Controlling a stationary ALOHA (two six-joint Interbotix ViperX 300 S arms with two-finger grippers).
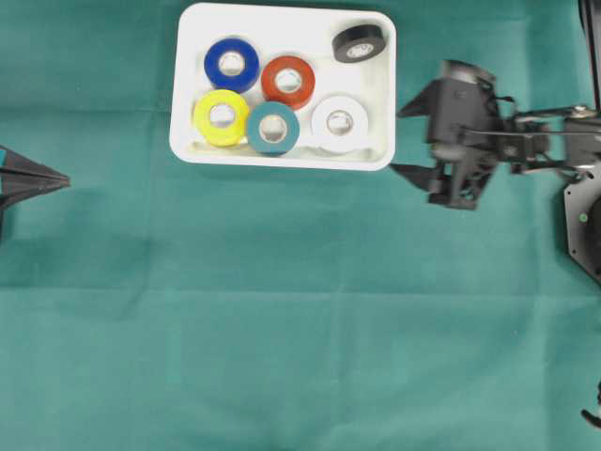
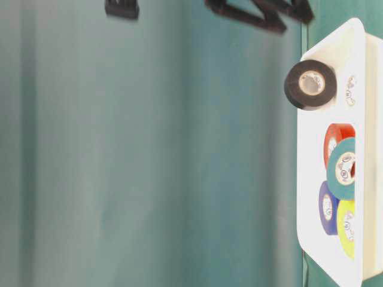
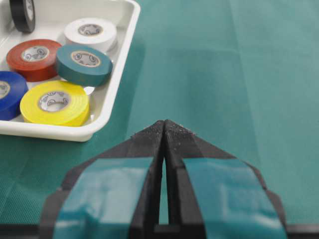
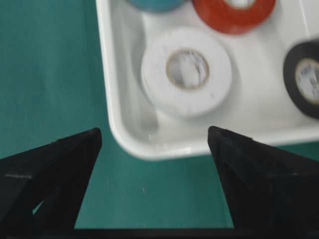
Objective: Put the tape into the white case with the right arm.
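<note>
The white case sits at the back of the green cloth and holds several tape rolls. Blue, red, yellow, teal and white tape lie flat. A black tape stands tilted on edge in the case's far right corner. My right gripper hovers just right of the case, open and empty. In the right wrist view its tips frame the case rim, with the white tape beyond. My left gripper is shut and empty at the left edge.
Green cloth covers the whole table, with faint creases. The black right arm and its base fill the right edge. Nothing else lies on the cloth outside the case.
</note>
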